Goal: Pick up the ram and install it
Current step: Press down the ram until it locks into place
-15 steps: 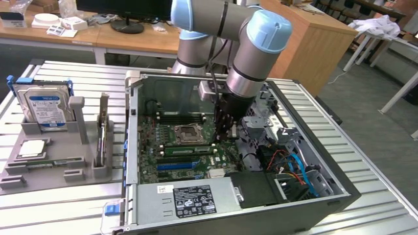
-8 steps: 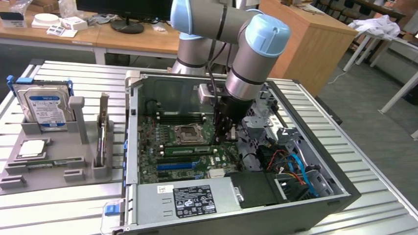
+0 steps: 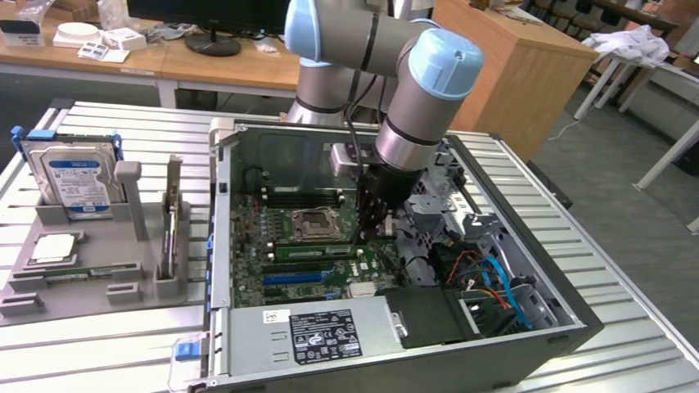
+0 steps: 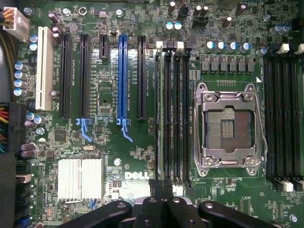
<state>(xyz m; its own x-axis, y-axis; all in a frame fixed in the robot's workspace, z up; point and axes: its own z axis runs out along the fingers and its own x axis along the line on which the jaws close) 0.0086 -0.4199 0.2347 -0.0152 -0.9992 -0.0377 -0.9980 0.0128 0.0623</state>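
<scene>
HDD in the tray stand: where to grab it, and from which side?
Probably the hard drive's exposed upper part, coming straight down from above, with the fingers pinching its two flat faces across the thin dimension. It stands upright with its lower end sunk in the grey stand, so only the top is free and it should lift out upward.

Glossy green PCB motherboard (image 4: 107,147) w/ shiny metal CPU socket frame (image 4: 230,97) & matt silver finned metal heatsink (image 4: 80,179) on it.
</scene>
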